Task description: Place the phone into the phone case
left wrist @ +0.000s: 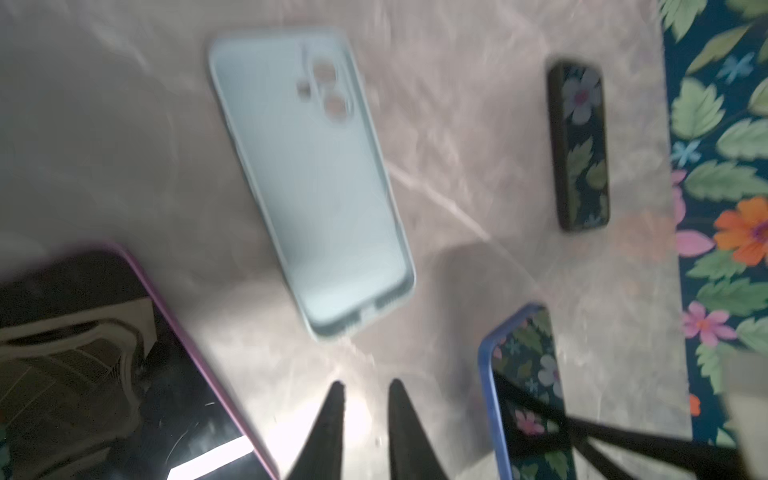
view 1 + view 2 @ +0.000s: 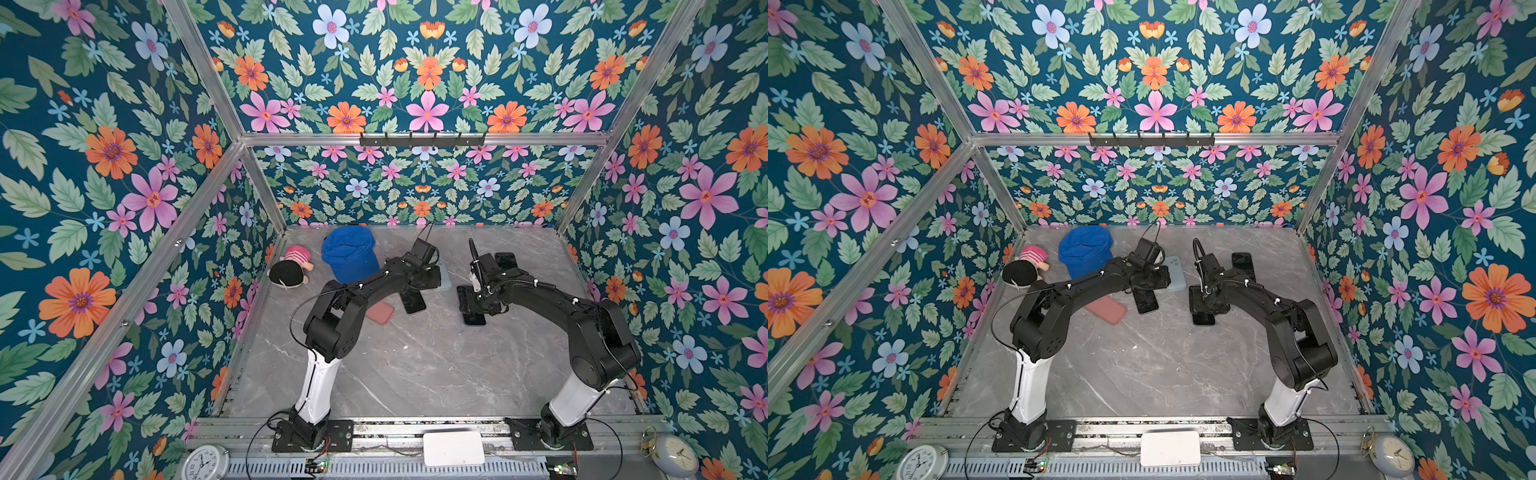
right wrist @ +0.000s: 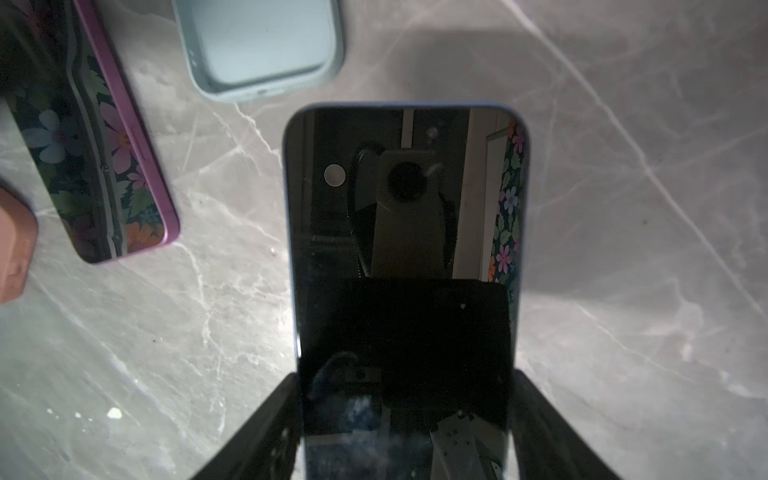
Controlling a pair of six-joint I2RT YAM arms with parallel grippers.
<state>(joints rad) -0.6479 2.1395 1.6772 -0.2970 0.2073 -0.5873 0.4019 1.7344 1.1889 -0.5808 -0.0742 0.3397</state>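
— Where is the phone, and what has hold of it?
— The blue-edged phone (image 3: pixel 403 208) lies screen up, right of the middle of the surface (image 2: pixel 415 365). The right end effector (image 3: pixel 407 376) is clenched across its width, one finger against each long edge. I cannot tell whether it is lifted off the marble.

— And the case?
— The pale blue case (image 1: pixel 309 178) lies open side up, beyond the phone's far short edge and off to its left. A strip of marble separates the two.

— The other end effector?
— The left end effector (image 1: pixel 368 390) hangs released, its fingers a little apart over bare marble. It is near the end of the case away from the camera holes. The pink-edged phone (image 1: pixel 83 353) lies close on one side of it and the blue-edged phone on the other.

— What crowds the edges?
— A salmon case (image 2: pixel 380 312) lies just left of the pink-edged phone, partly under the left arm. A black phone (image 2: pixel 507 261) lies behind the right wrist, toward the right wall. A blue cap (image 2: pixel 349 257) and a doll (image 2: pixel 291 270) sit in the back left corner.

— Open room?
— From the phones forward to the front rail (image 2: pixel 395 428) there is open grey marble between the two arm bases. The floral walls (image 2: pixel 104 166) and aluminium posts close in the left, back and right sides.
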